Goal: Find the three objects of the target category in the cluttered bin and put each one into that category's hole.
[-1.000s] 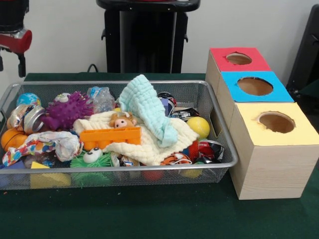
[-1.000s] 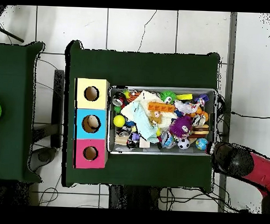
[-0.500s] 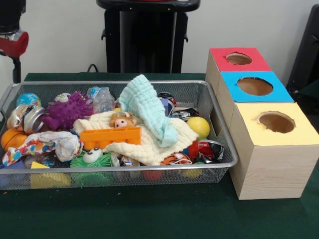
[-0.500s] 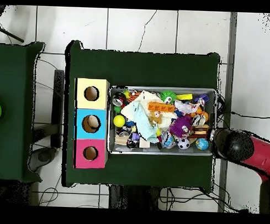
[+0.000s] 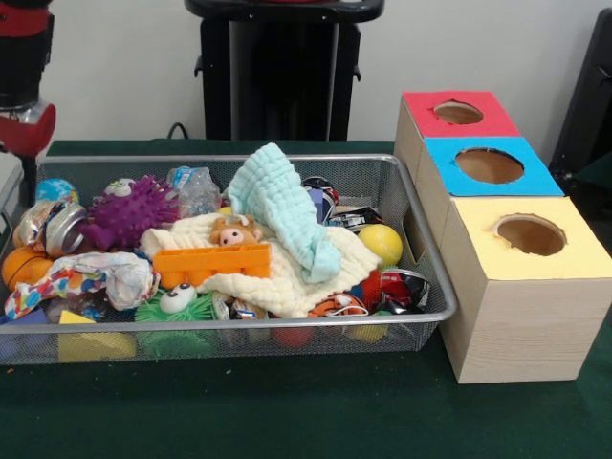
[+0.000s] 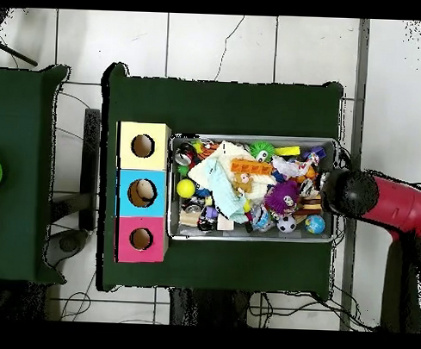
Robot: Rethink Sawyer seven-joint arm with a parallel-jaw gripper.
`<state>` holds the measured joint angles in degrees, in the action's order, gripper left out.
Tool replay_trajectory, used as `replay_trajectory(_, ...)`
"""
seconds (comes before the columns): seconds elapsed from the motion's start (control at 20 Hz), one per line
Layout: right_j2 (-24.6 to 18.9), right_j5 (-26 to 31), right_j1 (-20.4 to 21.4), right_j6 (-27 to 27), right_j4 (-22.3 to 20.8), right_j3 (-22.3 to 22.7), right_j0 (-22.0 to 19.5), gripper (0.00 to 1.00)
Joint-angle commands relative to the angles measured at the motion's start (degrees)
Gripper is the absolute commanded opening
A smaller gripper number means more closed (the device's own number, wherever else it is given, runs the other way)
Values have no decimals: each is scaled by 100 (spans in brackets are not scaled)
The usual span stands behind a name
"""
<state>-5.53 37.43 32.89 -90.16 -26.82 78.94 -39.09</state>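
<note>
A: Which step is the robot on?

B: The reach, it seems. The gripper [image 5: 27, 143] hangs at the bin's [image 5: 239, 161] left end, above the rim, and nothing is held. Whether it is open or closed cannot be told; only a red and black housing shows.

A: Where is the target?

B: One wrapper [image 5: 81, 279] lies just below, at the front left inside the bin: thin, crinkly, white with red, blue, orange and yellow blotches, crumpled into a loose roll. The other two cannot be picked out.

A: And the next move?

B: Probably a drop toward that wrapper and a pinch on a raised fold, since thin film flattens and slips. Rightward sit a spiky purple ball [image 5: 126, 215], a hard orange block [image 5: 212, 264], and soft waffle cloths [image 5: 287, 215] draped over the pile. Further right stand three wooden boxes [image 5: 507, 277] with round holes, topped red, blue and yellow.
</note>
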Motion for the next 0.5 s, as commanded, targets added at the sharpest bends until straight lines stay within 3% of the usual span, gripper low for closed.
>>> replay_trajectory(0.05,328,426,-857,-1539,259,-869,480,100)
replay_trajectory(0.35,743,599,-1346,-1875,458,-1483,1000,100)
replay_trajectory(0.5,929,480,-1457,-1953,559,-1552,1124,100)
